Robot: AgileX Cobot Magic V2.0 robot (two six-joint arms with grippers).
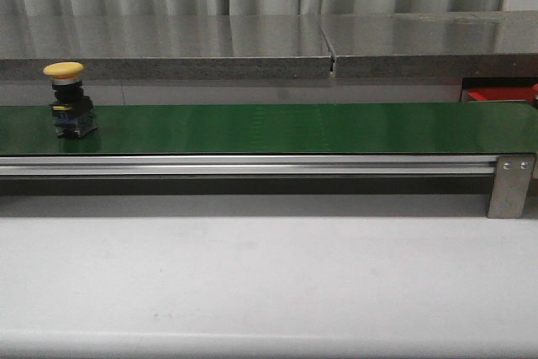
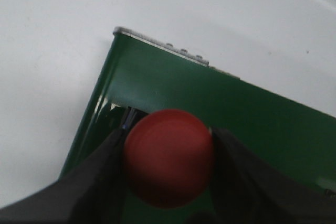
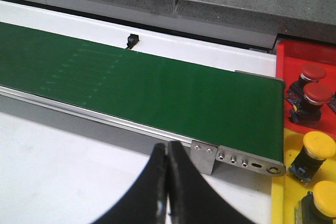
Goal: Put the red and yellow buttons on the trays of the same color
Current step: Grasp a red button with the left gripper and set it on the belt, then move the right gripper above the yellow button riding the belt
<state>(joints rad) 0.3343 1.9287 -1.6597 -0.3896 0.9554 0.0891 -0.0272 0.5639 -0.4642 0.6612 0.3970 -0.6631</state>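
Here, in the front view, a yellow push-button [image 1: 70, 98] stands upright at the left end of the green conveyor belt [image 1: 294, 128], in the left of the frame; a corner of the red tray [image 1: 498, 94] shows at the right edge. In the left wrist view, the left gripper [image 2: 169, 157] has its fingers [image 2: 97, 179] clamped on a red push-button [image 2: 169, 157] above the belt's end. In the right wrist view, the right gripper [image 3: 168, 182] has its fingers pressed together, holding nothing, over the white surface [image 3: 58, 166]. At the right edge, two red buttons [image 3: 311, 83] sit in the red tray, and two yellow buttons [image 3: 317, 174] sit in the yellow tray [image 3: 290, 203].
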